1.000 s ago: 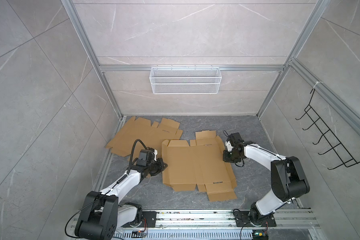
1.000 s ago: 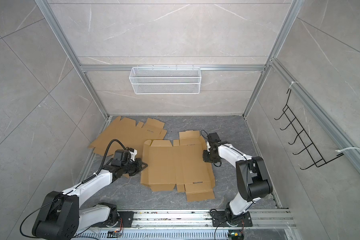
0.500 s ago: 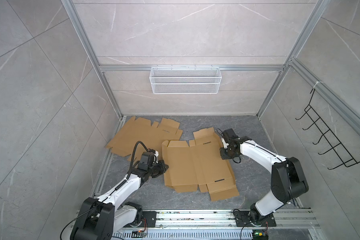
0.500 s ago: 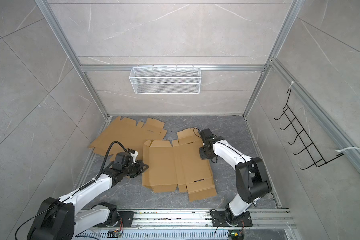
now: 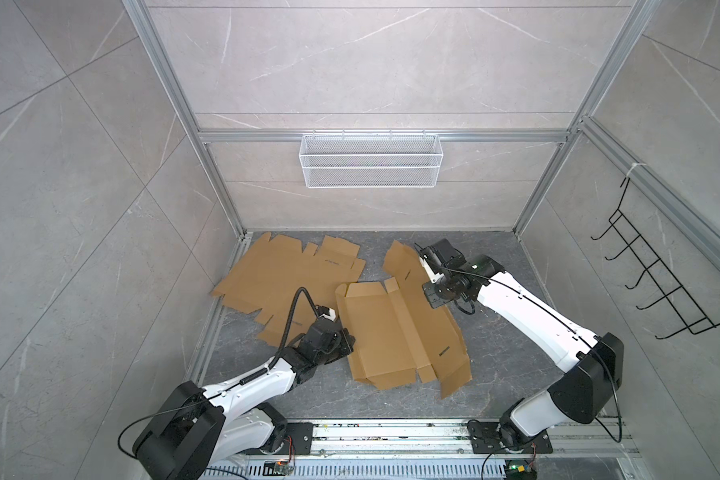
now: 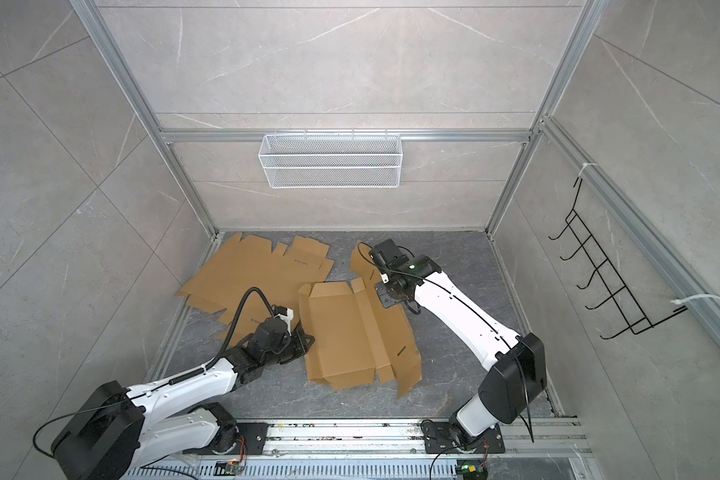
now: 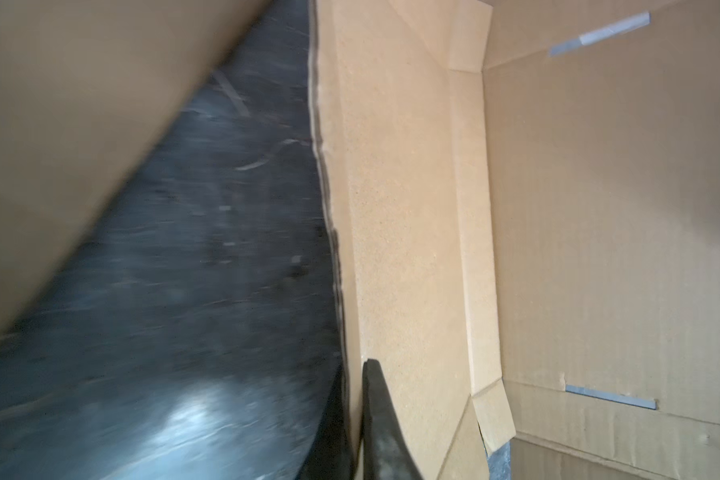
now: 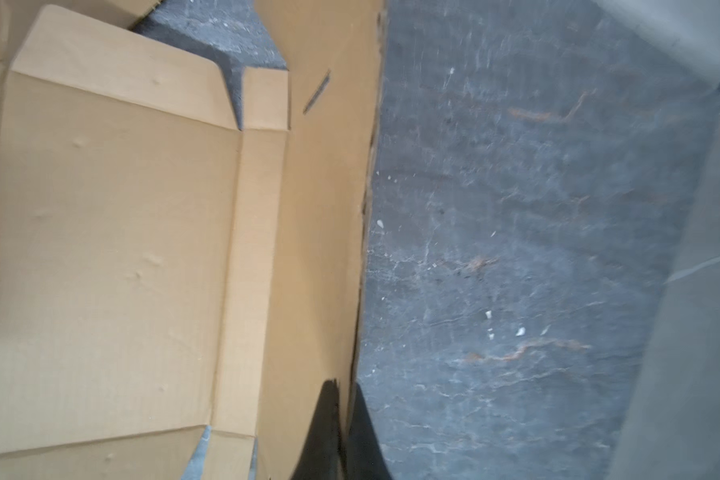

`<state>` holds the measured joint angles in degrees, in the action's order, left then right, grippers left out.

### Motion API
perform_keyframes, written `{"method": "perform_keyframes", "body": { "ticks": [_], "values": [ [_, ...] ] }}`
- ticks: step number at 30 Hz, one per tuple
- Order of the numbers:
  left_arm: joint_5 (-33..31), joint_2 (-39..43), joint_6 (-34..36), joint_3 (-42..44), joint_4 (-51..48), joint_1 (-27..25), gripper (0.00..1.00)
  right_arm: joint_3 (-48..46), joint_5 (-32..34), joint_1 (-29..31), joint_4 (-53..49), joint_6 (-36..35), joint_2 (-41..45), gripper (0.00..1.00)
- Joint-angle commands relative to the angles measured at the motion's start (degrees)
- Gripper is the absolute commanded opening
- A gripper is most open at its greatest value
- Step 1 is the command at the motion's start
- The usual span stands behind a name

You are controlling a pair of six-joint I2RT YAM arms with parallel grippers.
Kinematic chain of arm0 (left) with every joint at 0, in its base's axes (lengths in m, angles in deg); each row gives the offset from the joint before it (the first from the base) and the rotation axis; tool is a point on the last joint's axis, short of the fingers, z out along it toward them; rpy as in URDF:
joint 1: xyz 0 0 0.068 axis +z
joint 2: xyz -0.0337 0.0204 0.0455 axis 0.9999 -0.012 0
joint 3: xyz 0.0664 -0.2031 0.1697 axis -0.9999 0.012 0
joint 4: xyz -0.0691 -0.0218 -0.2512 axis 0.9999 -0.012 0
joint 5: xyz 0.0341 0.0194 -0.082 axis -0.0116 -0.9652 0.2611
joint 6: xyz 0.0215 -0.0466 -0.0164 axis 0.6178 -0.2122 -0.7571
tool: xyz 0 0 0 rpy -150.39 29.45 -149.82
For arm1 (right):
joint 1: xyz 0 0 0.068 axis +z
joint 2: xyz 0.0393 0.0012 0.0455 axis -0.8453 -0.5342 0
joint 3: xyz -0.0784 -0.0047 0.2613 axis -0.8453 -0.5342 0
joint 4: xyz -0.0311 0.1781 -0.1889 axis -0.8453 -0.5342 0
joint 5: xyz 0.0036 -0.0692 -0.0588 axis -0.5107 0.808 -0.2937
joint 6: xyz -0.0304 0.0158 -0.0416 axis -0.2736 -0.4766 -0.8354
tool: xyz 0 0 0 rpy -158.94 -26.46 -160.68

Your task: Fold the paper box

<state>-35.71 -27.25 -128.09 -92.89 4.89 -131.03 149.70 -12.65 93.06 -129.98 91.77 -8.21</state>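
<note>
The paper box [image 5: 385, 332] [image 6: 341, 332] is a brown cardboard blank lying open on the dark floor in both top views, its long side panels tilted up. My left gripper [image 5: 348, 337] [image 6: 308, 341] is shut on the box's left edge; in the left wrist view the black fingers [image 7: 377, 415] pinch that cardboard edge [image 7: 404, 249]. My right gripper [image 5: 431, 296] [image 6: 385, 297] is shut on the right side panel. In the right wrist view its fingers [image 8: 325, 415] clamp the panel's rim [image 8: 329, 208], which stands above the floor.
A pile of flat cardboard blanks [image 5: 283, 274] [image 6: 254, 274] lies at the back left, close to the left arm. A white wire basket [image 5: 371, 160] hangs on the back wall, and a black hook rack [image 5: 657, 286] on the right wall. The arms' base rail [image 5: 391, 432] runs along the front.
The right gripper has shut on the box's right panel, which now stands raised. The box has turned and shifted slightly. The left gripper has kept its hold.
</note>
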Motion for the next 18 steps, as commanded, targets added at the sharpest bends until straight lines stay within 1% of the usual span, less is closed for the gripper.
{"method": "perform_keyframes", "body": {
  "ticks": [1,4,6,8,11,14,18],
  "values": [
    [0.15,-2.54,1.18,-2.79,4.47,-5.41,0.0,1.18,10.03,1.53,-0.28,-3.53,-2.39,0.02],
    [-0.09,-4.28,1.51,-3.1,5.23,-8.15,0.0,-0.73,17.02,3.38,2.68,-6.0,-3.16,0.02],
    [0.78,-4.1,2.71,-3.31,3.98,-8.3,0.03,-2.56,19.32,4.21,5.39,-8.38,-3.13,0.02],
    [0.62,-2.68,4.73,-3.85,0.17,-8.34,0.08,-4.33,21.34,4.68,7.56,-10.58,-3.11,0.01],
    [0.67,0.17,8.04,-4.64,-5.94,-8.27,0.16,-7.64,21.09,4.86,12.17,-14.32,-1.85,0.0],
    [0.88,2.93,10.17,-5.63,-12.92,-7.87,0.29,-10.41,20.55,4.88,17.08,-19.32,-0.72,0.0],
    [2.39,6.97,11.9,-7.9,-21.73,-6.36,0.42,-12.37,21.2,4.88,21.77,-24.87,0.45,0.0]
  ]
}}
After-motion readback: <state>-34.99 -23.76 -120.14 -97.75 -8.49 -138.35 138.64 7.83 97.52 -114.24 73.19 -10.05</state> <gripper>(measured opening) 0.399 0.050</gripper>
